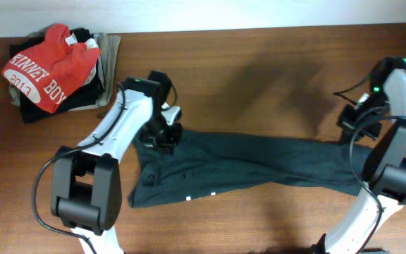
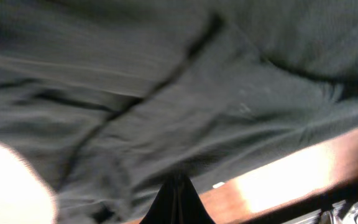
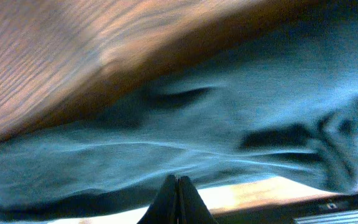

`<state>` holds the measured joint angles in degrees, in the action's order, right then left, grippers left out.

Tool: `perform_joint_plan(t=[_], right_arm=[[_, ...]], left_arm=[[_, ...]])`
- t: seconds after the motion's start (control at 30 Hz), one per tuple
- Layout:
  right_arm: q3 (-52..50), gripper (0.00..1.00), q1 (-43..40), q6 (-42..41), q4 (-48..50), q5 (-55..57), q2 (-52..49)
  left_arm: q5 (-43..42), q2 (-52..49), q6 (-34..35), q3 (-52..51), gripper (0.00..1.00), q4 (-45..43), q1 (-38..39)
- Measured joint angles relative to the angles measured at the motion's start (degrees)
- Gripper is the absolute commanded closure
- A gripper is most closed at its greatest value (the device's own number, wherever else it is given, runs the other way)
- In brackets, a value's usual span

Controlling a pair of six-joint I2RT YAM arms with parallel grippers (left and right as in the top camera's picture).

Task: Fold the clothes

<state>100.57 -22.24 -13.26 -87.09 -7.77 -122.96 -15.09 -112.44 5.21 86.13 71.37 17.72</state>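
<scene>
Both pairs of fingers are pressed together on the dark T-shirt (image 1: 259, 166), one at each end. My left fingers (image 2: 176, 202) pinch it at its 9 o'clock end and my right fingers (image 3: 171, 202) at its 3 o'clock end. Held this way, it lies as a long band across the middle of the worktop (image 1: 259, 63). I judge the pull is meant to draw out wrinkles before any fold. The 9 o'clock end is wider and bunched. No lettering shows, so the chest may face down. The red T-shirt (image 1: 44, 70) tops a pile at the worktop's 10 o'clock, well apart, leaving me room to fold
</scene>
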Motion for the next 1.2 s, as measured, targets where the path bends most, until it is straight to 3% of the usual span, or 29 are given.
perform_joint_plan(t=[0.13, 0.3, 0.5, 0.73, 0.87, 0.93, 0.97, 1.0, 1.03, 1.07, 1.1, 1.2], right_arm=[[-4.0, 0.96, 4.3, -0.3, 3.5, -0.3, 0.0], [-16.5, 0.96, 4.7, -0.3, 12.0, -0.3, 0.1], [-19.0, 0.96, 3.8, -5.0, 14.3, 1.2, 0.8], [-18.6, 0.96, 2.9, -6.2, 14.1, 2.1, 0.9], [-8.0, 0.96, 1.8, -6.3, 6.3, 6.4, 0.3], [-1.4, 0.87, 1.7, -6.2, 2.9, 6.9, 0.2], [2.1, 0.71, 1.6, -5.9, 1.1, 7.1, 0.2], [4.3, 0.48, 1.6, -5.7, 0.1, 7.3, 0.2], [5.1, 0.34, 1.5, -5.5, -0.4, 7.5, 0.2], [5.2, 0.25, 1.3, -5.6, -0.9, 7.6, 0.2], [5.1, 0.23, 1.0, -5.4, -1.2, 7.5, 0.2], [3.9, 0.27, -2.3, -4.0, -1.2, 5.6, 0.2]], left_arm=[[-2.0, -0.1, 1.1, -6.2, 0.99, -4.5, 1.6], [-2.3, -0.1, 3.0, -12.4, 0.99, -8.2, 0.9], [1.0, 0.0, 6.4, -17.9, 0.99, -9.1, -6.6], [-3.2, 1.0, 7.1, -20.6, 0.99, -12.1, -15.2], [1.3, 1.2, 8.8, -19.2, 0.99, -11.5, -22.3], [5.3, 1.0, 9.2, -17.1, 0.99, -10.3, -26.7], [7.2, 0.8, 9.2, -15.3, 0.93, -9.0, -29.0], [8.5, 0.8, 9.2, -13.4, 0.78, -7.8, -30.2], [9.1, 0.8, 9.4, -12.1, 0.64, -7.1, -30.7], [9.6, 0.8, 9.4, -11.0, 0.16, -6.5, -30.8], [9.8, 0.8, 9.4, -10.1, 0.01, -6.2, -30.8], [10.1, 0.8, 9.4, -9.3, 0.01, -6.1, -30.8]])
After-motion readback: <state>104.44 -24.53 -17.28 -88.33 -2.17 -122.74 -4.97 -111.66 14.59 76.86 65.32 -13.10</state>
